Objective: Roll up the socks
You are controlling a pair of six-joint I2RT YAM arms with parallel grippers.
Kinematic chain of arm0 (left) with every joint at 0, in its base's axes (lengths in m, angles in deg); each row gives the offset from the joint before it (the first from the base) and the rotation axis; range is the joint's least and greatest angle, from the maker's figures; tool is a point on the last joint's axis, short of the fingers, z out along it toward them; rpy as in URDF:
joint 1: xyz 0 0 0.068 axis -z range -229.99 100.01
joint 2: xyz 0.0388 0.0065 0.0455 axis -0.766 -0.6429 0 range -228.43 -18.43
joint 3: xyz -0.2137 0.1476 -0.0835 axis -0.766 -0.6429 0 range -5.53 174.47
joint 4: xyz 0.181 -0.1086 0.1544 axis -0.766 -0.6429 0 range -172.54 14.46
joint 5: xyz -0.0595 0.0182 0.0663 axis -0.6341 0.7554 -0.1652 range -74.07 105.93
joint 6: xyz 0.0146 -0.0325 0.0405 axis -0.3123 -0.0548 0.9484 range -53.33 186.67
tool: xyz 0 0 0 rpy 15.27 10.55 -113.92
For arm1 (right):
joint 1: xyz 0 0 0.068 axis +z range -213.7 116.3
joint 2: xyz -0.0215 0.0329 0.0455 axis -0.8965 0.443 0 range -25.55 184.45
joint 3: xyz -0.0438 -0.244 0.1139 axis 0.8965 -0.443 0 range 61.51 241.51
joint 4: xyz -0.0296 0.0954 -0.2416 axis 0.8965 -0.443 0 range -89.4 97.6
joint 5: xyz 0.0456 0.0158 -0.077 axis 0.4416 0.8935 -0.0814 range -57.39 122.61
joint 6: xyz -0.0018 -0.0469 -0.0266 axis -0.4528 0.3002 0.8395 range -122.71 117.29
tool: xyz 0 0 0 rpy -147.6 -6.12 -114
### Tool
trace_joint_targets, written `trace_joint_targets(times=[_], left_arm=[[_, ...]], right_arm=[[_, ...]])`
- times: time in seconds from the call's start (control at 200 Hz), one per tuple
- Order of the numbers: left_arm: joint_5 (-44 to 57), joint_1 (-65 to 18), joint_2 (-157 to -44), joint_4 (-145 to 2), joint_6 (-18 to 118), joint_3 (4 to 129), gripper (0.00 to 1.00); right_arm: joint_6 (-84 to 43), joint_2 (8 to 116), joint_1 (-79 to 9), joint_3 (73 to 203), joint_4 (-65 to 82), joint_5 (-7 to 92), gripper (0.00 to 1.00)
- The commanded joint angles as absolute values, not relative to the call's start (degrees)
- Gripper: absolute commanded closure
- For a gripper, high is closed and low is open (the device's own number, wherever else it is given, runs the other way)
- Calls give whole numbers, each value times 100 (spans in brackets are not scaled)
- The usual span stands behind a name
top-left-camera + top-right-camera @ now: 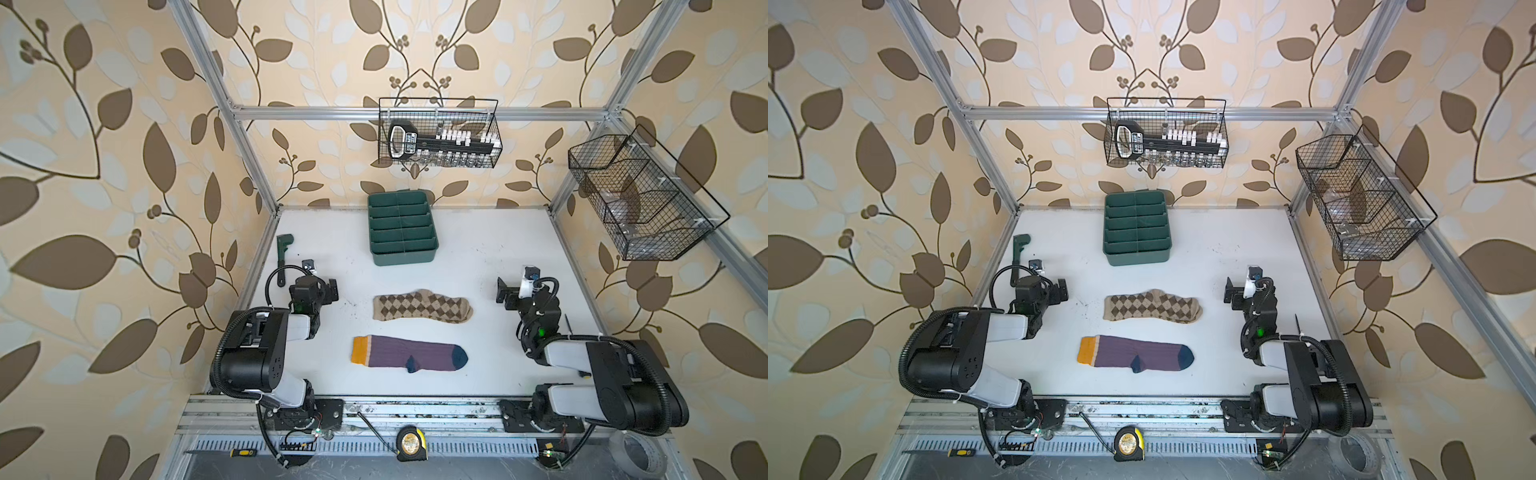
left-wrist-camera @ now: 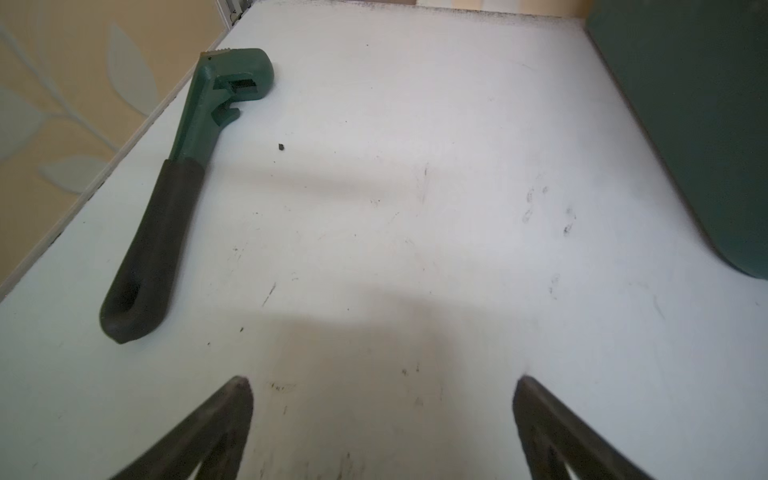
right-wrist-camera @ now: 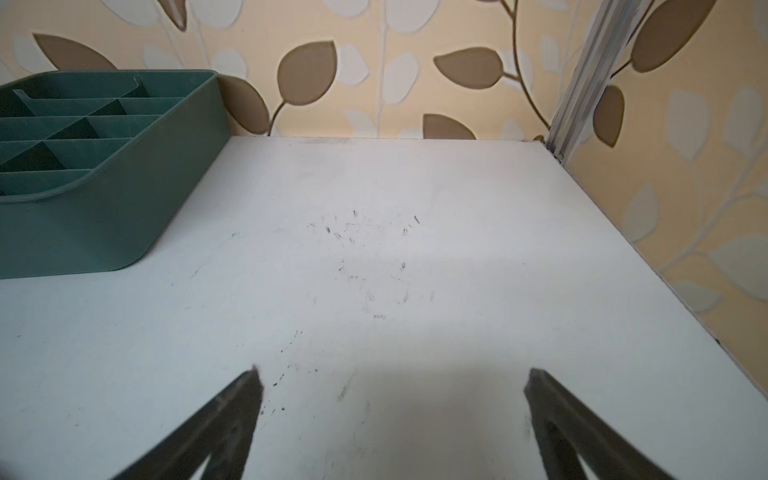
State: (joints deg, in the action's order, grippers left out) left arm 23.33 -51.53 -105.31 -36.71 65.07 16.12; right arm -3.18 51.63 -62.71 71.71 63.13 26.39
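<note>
At the near edge, off the white surface (image 1: 478, 257), a yellow tape measure (image 1: 411, 444) is lying on the slotted rail, with a screwdriver (image 1: 243, 453) lying to its left. On the surface, the purple sock (image 1: 409, 356) is lying flat nearest the front, its mustard cuff pointing left, its navy toe pointing right and its heel turned toward the near edge. Just beyond it, apart and roughly parallel, the argyle sock (image 1: 422, 306) is also lying flat, beige with brown diamonds, cuff left and toe right. Both socks are sitting unrolled between the two arms, and nothing is touching them. The left end effector (image 2: 382, 380) is hovering to the left of the argyle sock, well apart from it, its jaws standing wide and gripping nothing. The right end effector (image 3: 392, 374) is hanging off to the right of the same sock, likewise spread wide and empty. Farther back on the left, a green wrench (image 2: 187, 166) with a black handle is lying along the surface's edge. A green divided tray (image 1: 403, 256) is sitting at the far middle, near the back wall. Above it a wire basket (image 1: 496, 133) is hanging from the frame rail, and a side wire basket (image 1: 598, 166) is hanging on the right.
</note>
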Motion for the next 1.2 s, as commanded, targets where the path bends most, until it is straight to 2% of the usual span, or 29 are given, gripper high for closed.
trace_joint_targets(times=[0.0, 0.705, 0.81, 0.85, 0.92, 1.0, 1.105, 1.195], left_arm=[[2247, -5155, -10432, -3462, 6483, 1741, 1], [2197, -5193, -10434, -3458, 6448, 1742, 1], [2319, -5193, -10296, -3403, 6424, 1726, 1], [2475, -5185, -9970, -3797, 6401, 1869, 1], [2950, -5188, -9218, -5338, 6092, 2444, 1], [3066, -5199, -8573, -6070, 5769, 2901, 1], [2541, -5201, -8046, -6691, 5234, 3604, 1], [2430, -5200, -7937, -7447, 3804, 4196, 1]], right_arm=[[-359, 5135, -6260, 7264, 6377, 2598, 0], [-377, 5119, -6305, 7241, 6400, 2688, 0], [-479, 4790, -6333, 7245, 6163, 2544, 0], [-487, 4453, -6350, 7298, 5814, 2515, 0], [-607, 3548, -6381, 7586, 4779, 2433, 0], [-1124, 2650, -6466, 7965, 3991, 2319, 0], [-2642, 1939, -6533, 8976, 2032, 1157, 0], [-3731, 1897, -6697, 9813, 444, 433, 0]])
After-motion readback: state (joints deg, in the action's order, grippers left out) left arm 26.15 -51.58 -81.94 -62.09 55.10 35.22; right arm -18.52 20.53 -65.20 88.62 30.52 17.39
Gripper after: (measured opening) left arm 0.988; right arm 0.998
